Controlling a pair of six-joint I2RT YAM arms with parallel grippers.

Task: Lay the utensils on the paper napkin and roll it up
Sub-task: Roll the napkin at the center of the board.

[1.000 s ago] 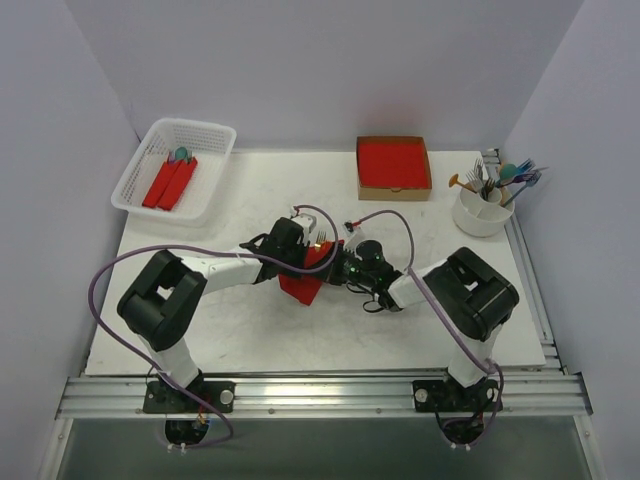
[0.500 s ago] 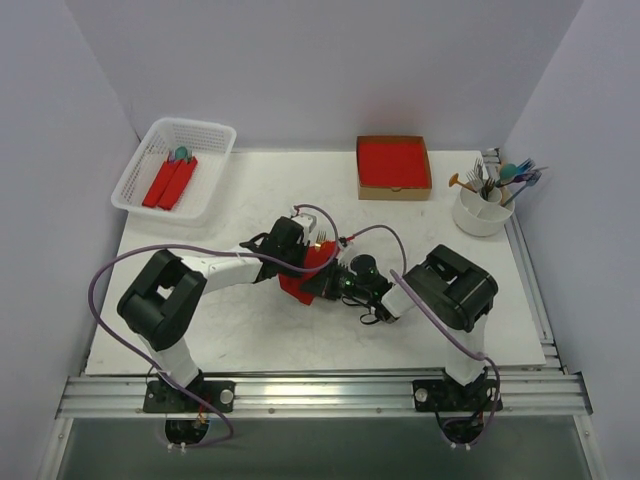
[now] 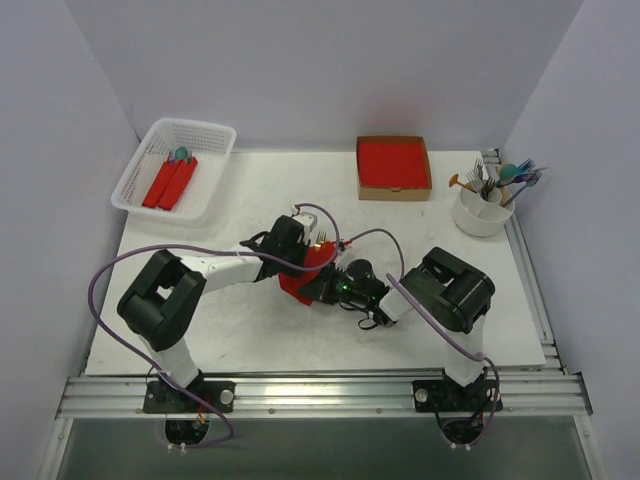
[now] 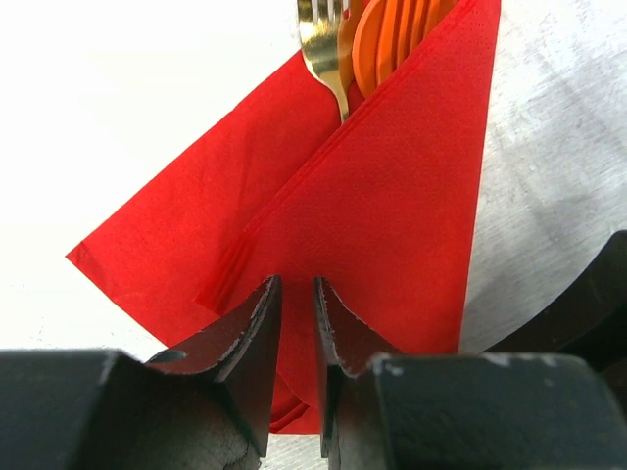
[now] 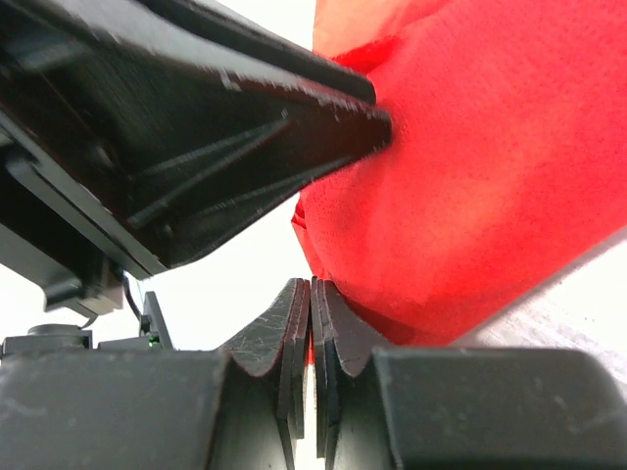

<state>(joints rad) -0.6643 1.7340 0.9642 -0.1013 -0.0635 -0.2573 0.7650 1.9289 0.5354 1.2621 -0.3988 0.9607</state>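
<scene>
The paper napkin point(image 3: 296, 287) lies mid-table, folded over the utensils. In the left wrist view the napkin point(image 4: 392, 196) covers a silver-gold fork point(image 4: 323, 39) and an orange utensil point(image 4: 387, 39), whose heads stick out at the top. My left gripper point(image 3: 308, 262) points down onto the napkin, its jaws point(image 4: 297, 286) almost together with nothing between them. My right gripper point(image 3: 323, 288) is at the napkin's near right edge. In the right wrist view it point(image 5: 311, 286) is shut on a thin red edge of the napkin point(image 5: 490, 176), with the left gripper's fingers point(image 5: 294, 127) pressing the sheet just above.
A white basket point(image 3: 150, 150) at the back left holds red rolls point(image 3: 170, 182). A brown cardboard box with a red stack point(image 3: 393, 165) stands at the back centre. A white cup point(image 3: 480, 215) full of forks and spoons stands at the back right.
My right gripper has moved left and nearer, up against the napkin's right edge, and its arm has folded in. The left gripper has stayed on the napkin.
</scene>
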